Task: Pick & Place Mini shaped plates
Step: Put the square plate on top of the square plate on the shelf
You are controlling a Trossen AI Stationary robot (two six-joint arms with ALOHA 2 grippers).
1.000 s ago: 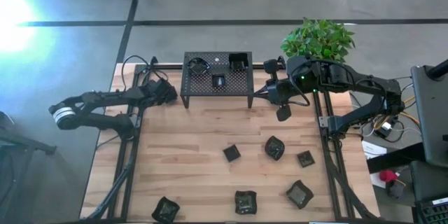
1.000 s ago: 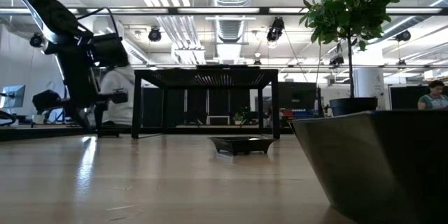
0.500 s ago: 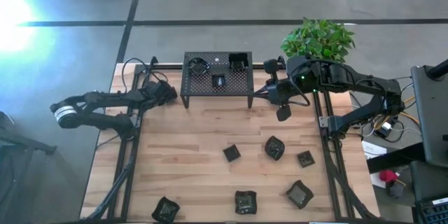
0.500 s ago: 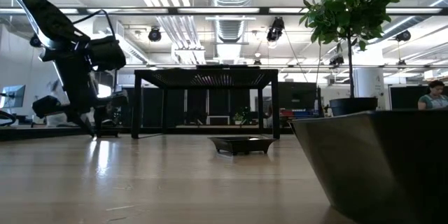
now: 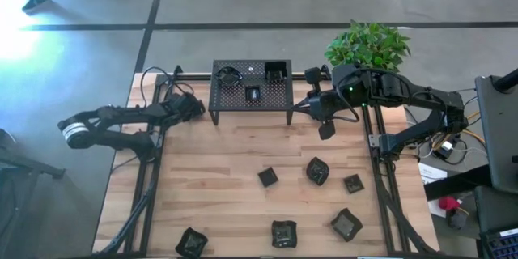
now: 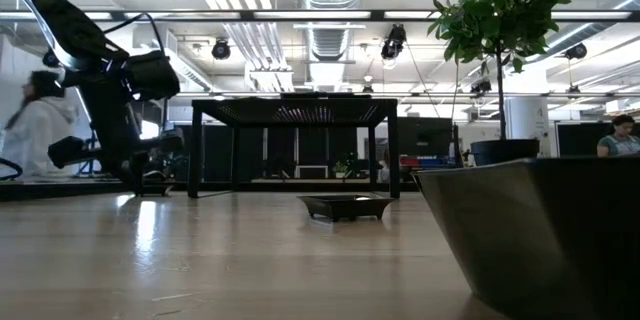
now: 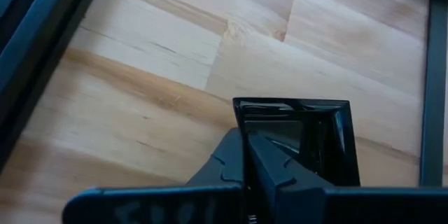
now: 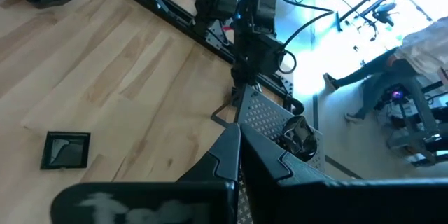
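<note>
Left end effector [image 5: 193,105] has gone from slightly open to clenched beside the rack [image 5: 279,97], its tips at the near rim of a square mini plate [image 7: 315,136] on the bench [image 5: 218,170]. Whether that rim is actually pinched I cannot tell, but it looks like a pick beginning. Right end effector [image 5: 326,127] hangs clenched and empty.

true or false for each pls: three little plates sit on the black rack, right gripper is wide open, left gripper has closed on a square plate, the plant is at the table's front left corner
1. Three small plates sit on the black rack: true.
2. The right gripper is wide open: false, its fingers are shut with nothing between them.
3. The left gripper is shut on a square plate: true, pinching its rim.
4. The plant stands at the table's front left corner: false, it is at the back right, behind the right arm.
</note>
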